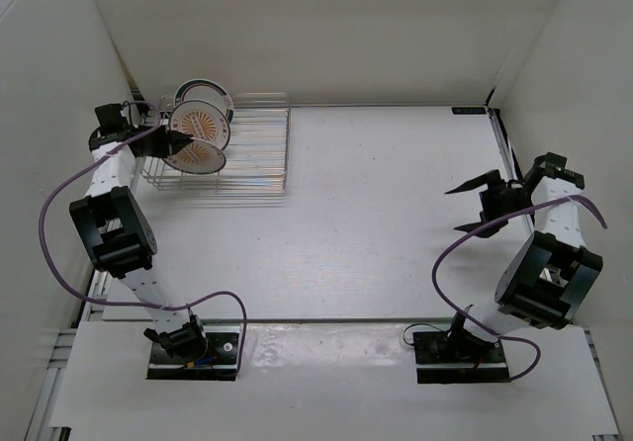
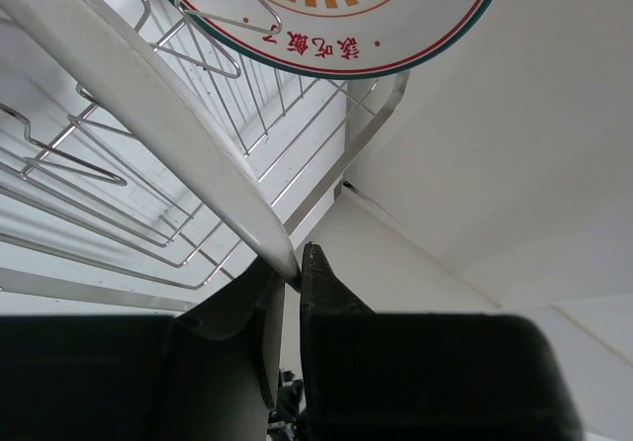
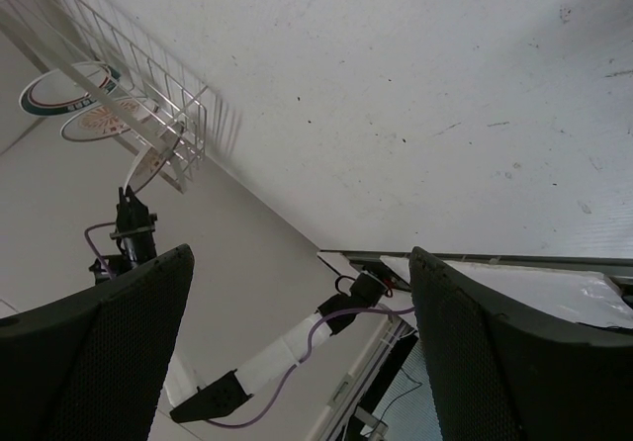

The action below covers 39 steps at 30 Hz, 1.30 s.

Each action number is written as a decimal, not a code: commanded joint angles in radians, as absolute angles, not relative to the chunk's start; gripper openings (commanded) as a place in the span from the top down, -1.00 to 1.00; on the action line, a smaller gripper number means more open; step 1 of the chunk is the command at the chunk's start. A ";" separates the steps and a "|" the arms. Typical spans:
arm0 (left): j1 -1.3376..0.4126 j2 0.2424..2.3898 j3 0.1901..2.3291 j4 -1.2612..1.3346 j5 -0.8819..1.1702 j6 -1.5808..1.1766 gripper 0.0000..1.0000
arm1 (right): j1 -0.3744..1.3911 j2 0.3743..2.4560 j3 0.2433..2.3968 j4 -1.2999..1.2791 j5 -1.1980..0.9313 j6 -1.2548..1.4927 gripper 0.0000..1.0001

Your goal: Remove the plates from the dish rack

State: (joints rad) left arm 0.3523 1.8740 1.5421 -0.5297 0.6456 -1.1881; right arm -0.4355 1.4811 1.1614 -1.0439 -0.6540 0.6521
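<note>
The right gripper (image 1: pixel 453 211) hangs over the table (image 1: pixel 376 223) with its fingers spread wide, well apart from the dish rack (image 1: pixel 262 149) in the far left corner. There the left gripper (image 1: pixel 181 142) meets the nearest plate (image 1: pixel 198 157) of three standing in the wires; only the left wrist view shows its fingers pinched on that plate's white rim, the sunburst middle plate (image 1: pixel 201 123) just behind, while the top view adds the dark-rimmed rear plate (image 1: pixel 205 95)

A white, faintly speckled table (image 1: pixel 396 214) is boxed in by plain white panels: back wall (image 1: pixel 336 26) along its far edge, left wall (image 1: pixel 45 55) and right wall (image 1: pixel 593 55) along its side edges. The light is even.
</note>
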 commanded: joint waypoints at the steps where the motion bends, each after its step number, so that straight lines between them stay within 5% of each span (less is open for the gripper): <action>1: 0.344 1.839 1.520 -0.506 0.698 -1.241 1.00 | -0.428 1.451 1.147 -1.032 -0.678 0.661 -0.82; 14: 0.347 1.790 1.505 -0.260 0.738 -1.543 1.00 | -0.411 1.443 1.146 -1.032 -0.692 0.643 -0.82; 39: 0.348 1.577 1.604 -0.398 0.709 -1.513 1.00 | -0.348 1.453 1.181 -1.046 -0.670 0.603 -0.82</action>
State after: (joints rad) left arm 0.3561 1.6608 1.5600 -0.3290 0.7071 -1.5703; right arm -0.3573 1.4780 1.1484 -1.0378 -0.6643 0.6212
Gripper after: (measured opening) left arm 0.162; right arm 0.908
